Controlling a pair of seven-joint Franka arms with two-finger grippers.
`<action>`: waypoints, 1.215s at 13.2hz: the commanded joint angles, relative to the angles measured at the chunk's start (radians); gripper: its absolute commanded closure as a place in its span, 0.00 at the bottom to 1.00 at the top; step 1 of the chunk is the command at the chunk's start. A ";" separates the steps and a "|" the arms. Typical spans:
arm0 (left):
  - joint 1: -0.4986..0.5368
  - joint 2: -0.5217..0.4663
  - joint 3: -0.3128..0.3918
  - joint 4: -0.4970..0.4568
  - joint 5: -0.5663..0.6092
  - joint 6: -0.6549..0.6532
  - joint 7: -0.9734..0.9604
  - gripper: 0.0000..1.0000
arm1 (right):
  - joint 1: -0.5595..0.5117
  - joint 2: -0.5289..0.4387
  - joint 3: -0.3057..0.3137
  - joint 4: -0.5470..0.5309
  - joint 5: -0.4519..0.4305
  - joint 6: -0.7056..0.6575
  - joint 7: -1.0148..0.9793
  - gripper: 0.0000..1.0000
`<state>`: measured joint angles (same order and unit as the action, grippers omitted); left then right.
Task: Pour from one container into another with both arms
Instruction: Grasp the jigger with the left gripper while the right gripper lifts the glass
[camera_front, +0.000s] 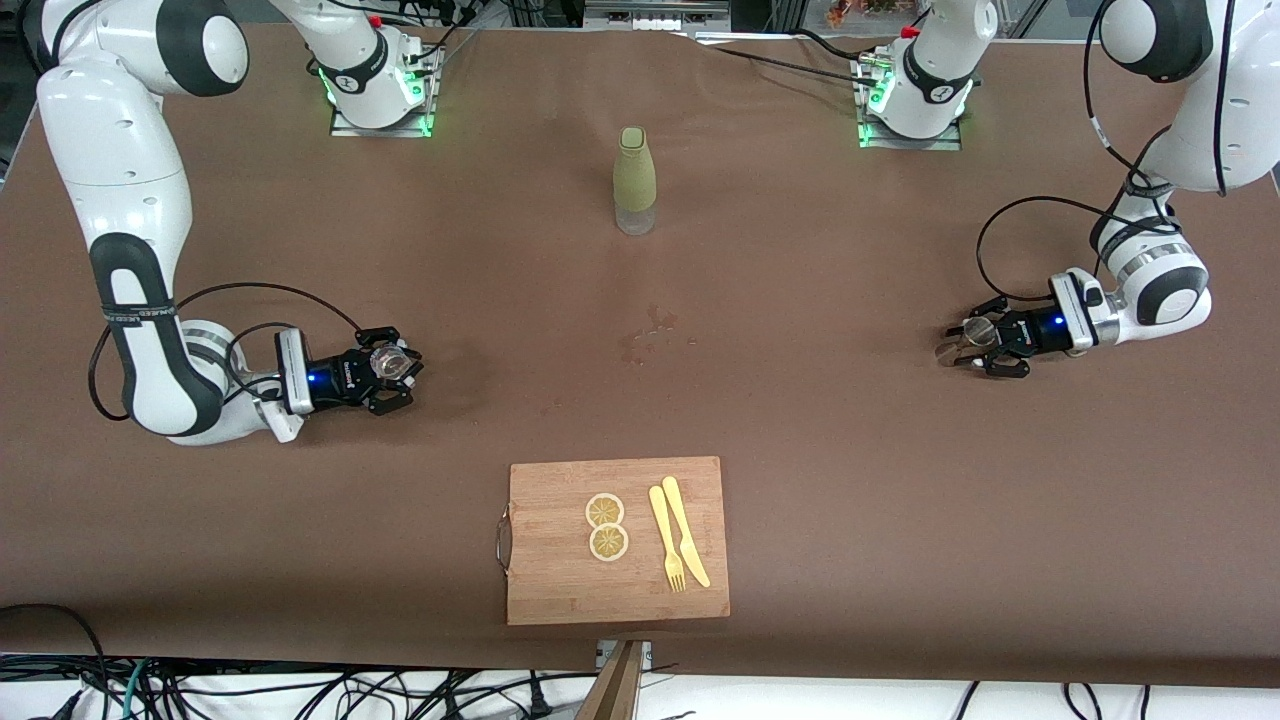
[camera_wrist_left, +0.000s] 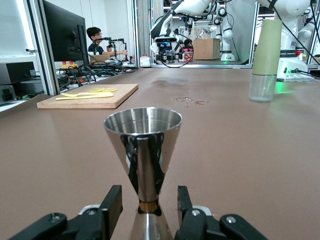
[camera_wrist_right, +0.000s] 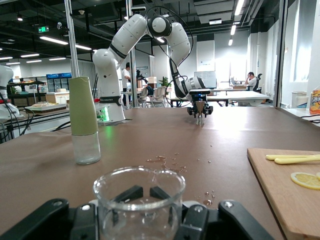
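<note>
My right tool (camera_front: 392, 372) clamped on glass cup (camera_wrist_right: 138, 201). My left tool (camera_front: 968, 345) jaws straddle steel jigger (camera_wrist_left: 143, 150), gap visible, not gripped. Jigger on surface (camera_front: 800, 420), cup lifted, well apart; pour pending.

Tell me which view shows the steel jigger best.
The left wrist view: the steel jigger stands upright, filling the middle between the left gripper fingers. The front view shows it small from above; the right wrist view shows it tiny in the distance.
</note>
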<state>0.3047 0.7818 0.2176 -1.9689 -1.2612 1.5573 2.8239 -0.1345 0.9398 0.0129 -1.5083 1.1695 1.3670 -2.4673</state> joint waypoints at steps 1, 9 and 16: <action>0.002 0.017 0.012 -0.025 -0.024 -0.026 0.316 0.48 | -0.004 -0.021 0.001 -0.009 0.010 -0.005 0.022 1.00; 0.004 0.016 0.017 -0.027 -0.023 -0.037 0.318 1.00 | 0.001 -0.021 0.002 0.014 0.015 0.015 0.050 1.00; -0.005 -0.001 0.014 -0.022 -0.006 -0.056 0.186 1.00 | -0.037 -0.076 -0.047 0.085 -0.022 -0.046 0.203 1.00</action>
<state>0.3070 0.7821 0.2199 -1.9691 -1.2612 1.5308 2.8055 -0.1664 0.8740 -0.0333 -1.4220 1.1512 1.3374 -2.3079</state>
